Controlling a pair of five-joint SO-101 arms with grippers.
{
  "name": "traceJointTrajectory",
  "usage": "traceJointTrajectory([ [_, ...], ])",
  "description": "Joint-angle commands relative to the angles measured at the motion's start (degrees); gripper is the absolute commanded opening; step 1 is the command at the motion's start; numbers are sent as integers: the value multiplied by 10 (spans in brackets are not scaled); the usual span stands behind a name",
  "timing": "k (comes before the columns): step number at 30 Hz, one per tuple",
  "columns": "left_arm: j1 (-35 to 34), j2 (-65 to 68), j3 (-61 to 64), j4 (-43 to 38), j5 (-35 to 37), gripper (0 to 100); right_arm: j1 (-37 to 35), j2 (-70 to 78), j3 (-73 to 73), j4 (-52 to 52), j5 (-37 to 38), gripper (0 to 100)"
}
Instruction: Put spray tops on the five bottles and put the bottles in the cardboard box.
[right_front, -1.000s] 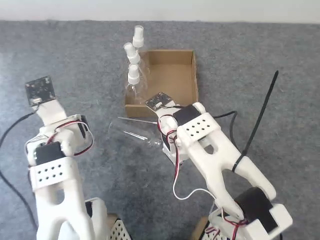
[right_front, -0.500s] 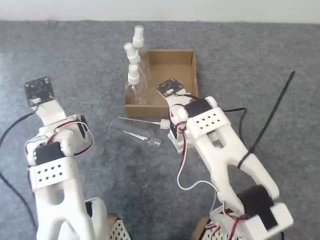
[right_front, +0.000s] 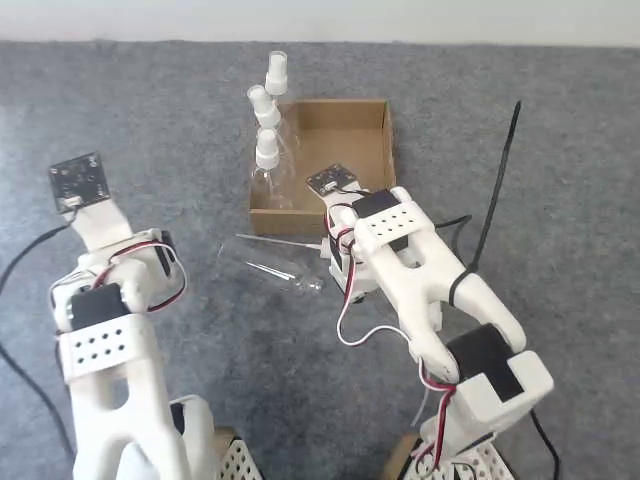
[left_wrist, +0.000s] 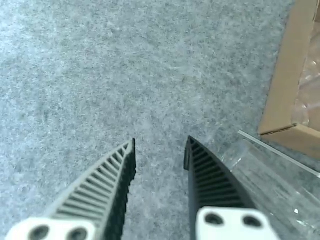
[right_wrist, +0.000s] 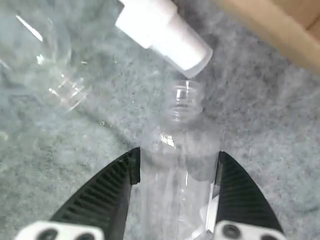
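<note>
Right gripper (right_wrist: 176, 159) straddles an open-necked clear bottle (right_wrist: 182, 102), white spray top (right_wrist: 162, 30) just beside its neck. Left gripper (left_wrist: 160, 144) is held apart near the cardboard box (left_wrist: 282, 85).

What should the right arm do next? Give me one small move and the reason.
Probably secure the uncapped bottle that the right gripper straddles and stand it upright: its neck is bare, the loose spray top lies just beyond it, and the left gripper is open over the carpet, free to fetch that top.
</note>
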Motion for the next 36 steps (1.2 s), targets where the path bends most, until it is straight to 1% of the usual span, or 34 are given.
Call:
traceJointTrajectory([
  [1, -2, -2, -15, -15, 2, 151, 7, 0, -29, -12, 3, 197],
  [17, -2, -2, -15, -15, 2, 151, 7, 2, -25, -34, 6, 198],
  [26, -1, -2, -15, -15, 2, 151, 7, 44, -49, -43, 6, 199],
  [36, -1, -1, -15, -15, 2, 151, 8, 48, -56, -43, 7, 195],
])
